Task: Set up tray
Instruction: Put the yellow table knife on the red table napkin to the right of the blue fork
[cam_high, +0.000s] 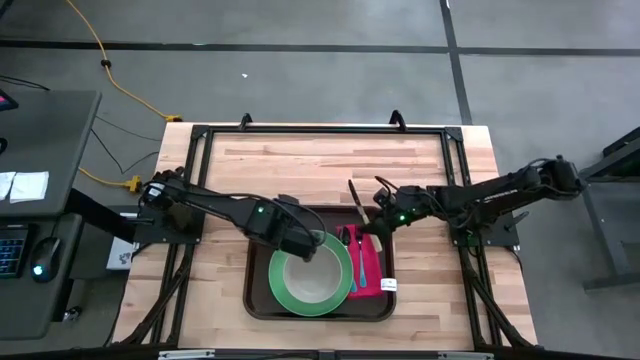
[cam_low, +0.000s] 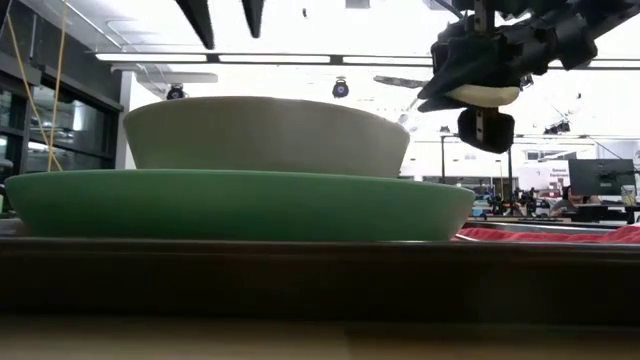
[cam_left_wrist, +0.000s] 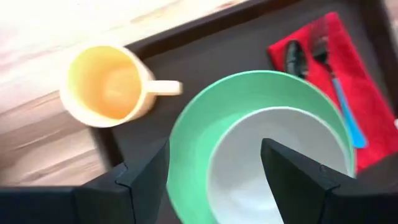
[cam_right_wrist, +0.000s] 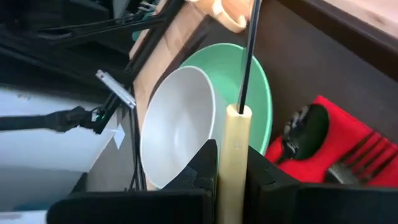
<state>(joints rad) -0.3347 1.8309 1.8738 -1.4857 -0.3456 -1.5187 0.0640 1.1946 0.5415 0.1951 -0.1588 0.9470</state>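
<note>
— Right gripper (cam_right_wrist: 231, 177)?
— Clamped on a cream-handled knife (cam_right_wrist: 235, 155), above the red napkin (cam_high: 367, 262) in the dark brown rectangular plastic tray (cam_high: 262, 305).
— Left gripper (cam_left_wrist: 214, 168)?
— Fingers apart, empty, over the white bowl (cam_left_wrist: 273, 158).

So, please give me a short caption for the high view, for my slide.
Right gripper holds a knife over the tray; open left gripper hovers above the bowl.

The dark brown rectangular tray (cam_high: 262, 300) with raised rim lies flat on the table's near middle.
</note>
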